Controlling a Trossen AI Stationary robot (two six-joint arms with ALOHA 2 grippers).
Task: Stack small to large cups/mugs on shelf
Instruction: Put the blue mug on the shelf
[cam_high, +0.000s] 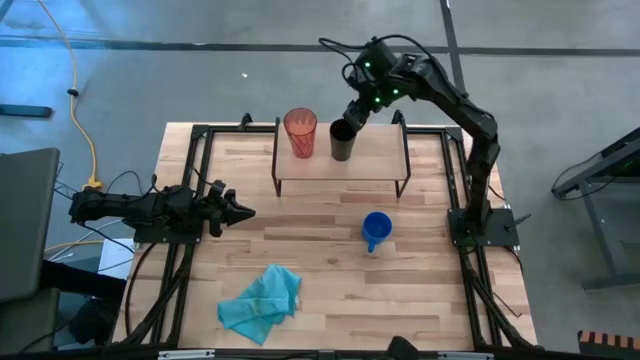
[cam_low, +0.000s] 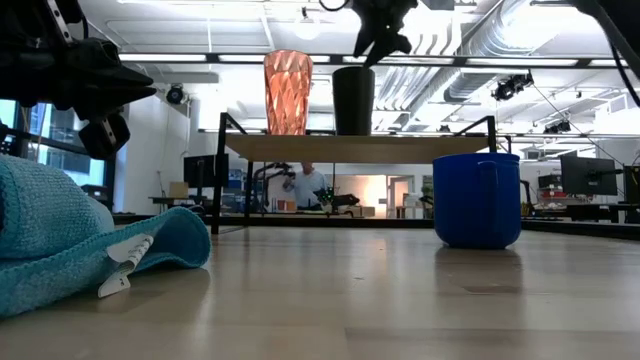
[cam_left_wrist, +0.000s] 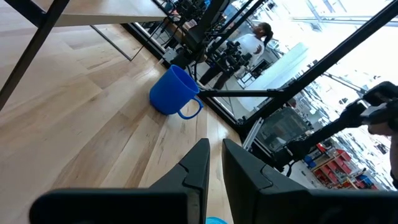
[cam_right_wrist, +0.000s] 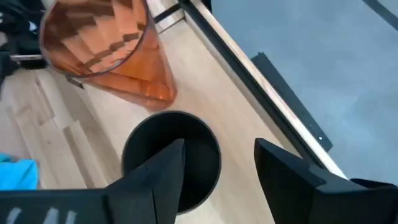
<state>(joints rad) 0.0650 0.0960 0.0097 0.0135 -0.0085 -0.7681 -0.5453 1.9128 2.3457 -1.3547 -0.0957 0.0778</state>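
From above, my right gripper is hovering over the black cup, which is standing on the shelf beside the red tumbler. The blue mug is sitting on the table, and my left gripper is waiting at the left side.

In the low view, both cups are standing upright on the shelf.

My left wrist is showing jaws almost closed, holding nothing.

My right wrist is showing jaws partly open around the black cup's rim, gripping nothing.

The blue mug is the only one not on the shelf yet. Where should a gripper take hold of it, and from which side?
From above, fingers straddling the blue mug wall at the rim, away from the handle. It stands upright and open-topped, alone on the table, in front of the shelf.
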